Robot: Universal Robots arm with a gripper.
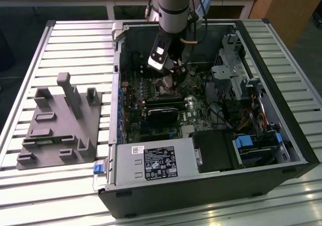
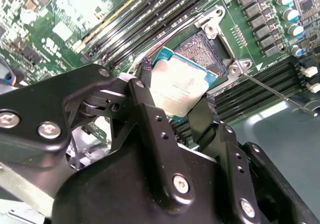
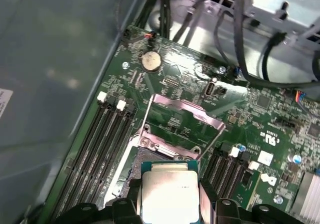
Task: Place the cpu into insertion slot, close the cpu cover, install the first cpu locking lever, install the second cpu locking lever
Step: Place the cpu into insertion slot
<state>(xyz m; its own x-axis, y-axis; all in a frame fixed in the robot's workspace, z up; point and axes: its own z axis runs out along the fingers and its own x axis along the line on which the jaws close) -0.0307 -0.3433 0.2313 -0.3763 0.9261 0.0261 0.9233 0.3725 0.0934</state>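
We see the black two-finger gripper (image 1: 169, 73) on the grey arm, down inside the open black computer case (image 1: 282, 135). The case lies on its side on a slatted metal table (image 1: 75, 40). A grey moulded fixture (image 1: 60, 120) sits on the table at the exterior view's left, close beside the case.

The gripper is clenched on the cpu (image 2: 182, 84), a small flat square chip with a pale silvery face, pinched by two opposite edges. In the first wrist view the cpu (image 3: 167, 194) sits between the fingers, metal face toward the camera.

The cpu hangs over the insertion slot (image 2: 200, 47), a square socket with a dark centre on the green motherboard (image 3: 250, 109), and covers part of it. We cannot tell if they touch.

The cpu cover (image 3: 187, 107), a thin silvery metal frame with a window, is swung up open, hinged just beside the slot. A thin silvery lever rod (image 2: 270, 90) angles away from the slot's corner.
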